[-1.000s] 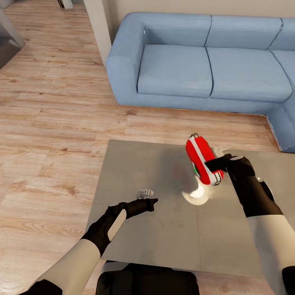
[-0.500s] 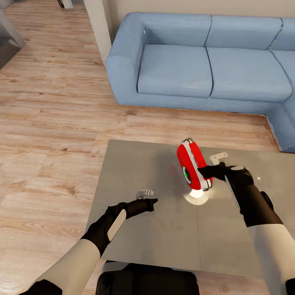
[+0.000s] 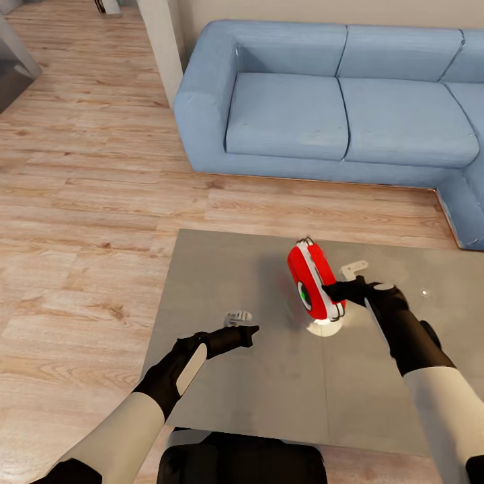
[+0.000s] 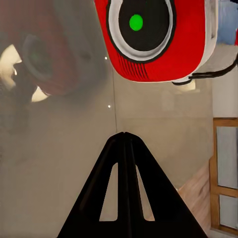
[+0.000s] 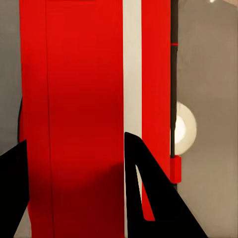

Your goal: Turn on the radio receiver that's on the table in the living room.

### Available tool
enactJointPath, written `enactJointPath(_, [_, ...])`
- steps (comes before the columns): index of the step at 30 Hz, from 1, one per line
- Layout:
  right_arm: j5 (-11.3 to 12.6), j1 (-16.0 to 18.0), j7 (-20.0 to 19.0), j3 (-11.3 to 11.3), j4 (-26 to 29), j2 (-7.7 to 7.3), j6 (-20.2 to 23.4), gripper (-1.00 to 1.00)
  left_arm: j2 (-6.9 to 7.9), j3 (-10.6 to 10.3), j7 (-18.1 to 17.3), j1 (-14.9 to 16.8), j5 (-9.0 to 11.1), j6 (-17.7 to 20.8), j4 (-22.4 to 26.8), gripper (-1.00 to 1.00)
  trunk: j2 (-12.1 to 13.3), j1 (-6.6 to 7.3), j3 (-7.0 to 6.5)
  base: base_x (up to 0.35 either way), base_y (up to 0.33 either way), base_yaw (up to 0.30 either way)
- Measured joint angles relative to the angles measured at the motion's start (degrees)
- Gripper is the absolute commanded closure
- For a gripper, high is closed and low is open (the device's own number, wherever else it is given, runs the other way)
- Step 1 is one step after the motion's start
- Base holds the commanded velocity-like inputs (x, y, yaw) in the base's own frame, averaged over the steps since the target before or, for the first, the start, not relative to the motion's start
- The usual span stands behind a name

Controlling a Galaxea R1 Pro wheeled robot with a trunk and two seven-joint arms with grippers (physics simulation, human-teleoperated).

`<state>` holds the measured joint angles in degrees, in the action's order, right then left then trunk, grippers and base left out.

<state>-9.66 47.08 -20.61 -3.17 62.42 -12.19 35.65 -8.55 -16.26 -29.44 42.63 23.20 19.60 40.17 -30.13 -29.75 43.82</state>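
Glossy red plastic with white trim on the radio receiver (image 3: 311, 281), thin dark wire for its handle. Smooth, mirror-like grey-taupe top on the table (image 3: 269, 396), carrying a blurred red reflection. Matt black fingers on the left gripper (image 4: 124, 144) and right gripper (image 3: 334, 291). Soft blue cloth on the sofa (image 3: 323, 107). Light wood planks, visibly grained, on the floor (image 3: 87, 222).

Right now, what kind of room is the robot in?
Most likely a living room: there's a big blue sofa, a light wood plank floor, and a low grey table with a red radio.
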Motion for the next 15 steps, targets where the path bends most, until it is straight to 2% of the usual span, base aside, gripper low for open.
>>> enactJointPath(5, [0.0, 0.0, 0.2, 0.0, -3.6, 0.03, -3.6, 1.00, -0.03, 0.0, 0.0, 0.0, 0.0, 0.0, 0.0, 1.00, 0.0, 0.00, 0.00, 0.000, 0.000, 0.000])
enactJointPath(15, [0.2, 0.0, 0.6, 0.1, -6.1, 0.08, -5.7, 1.00, -0.06, 0.0, 0.0, 0.0, 0.0, 0.0, 0.0, 1.00, 0.0, 0.00, 0.00, 0.000, 0.000, 0.000])
